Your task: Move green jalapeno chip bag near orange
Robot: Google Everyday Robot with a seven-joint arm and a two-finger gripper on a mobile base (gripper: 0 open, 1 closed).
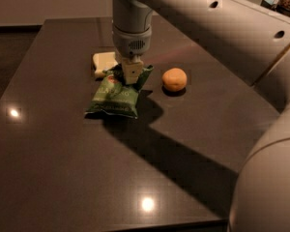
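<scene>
Plainly the gripper (130,74) pinches the top edge of the green jalapeno chip bag (114,96), whose bottom rests on the worktop (53,153) near the orange (174,79). Slick foil could slip free, or the bag could bump the orange rolling.

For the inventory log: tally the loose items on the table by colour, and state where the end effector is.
Green: 1, the green jalapeno chip bag
Orange: 1, the orange
Pale yellow: 1, the block
Total: 3
The end effector is closed on the bag's top edge, between the block and the orange.
</scene>
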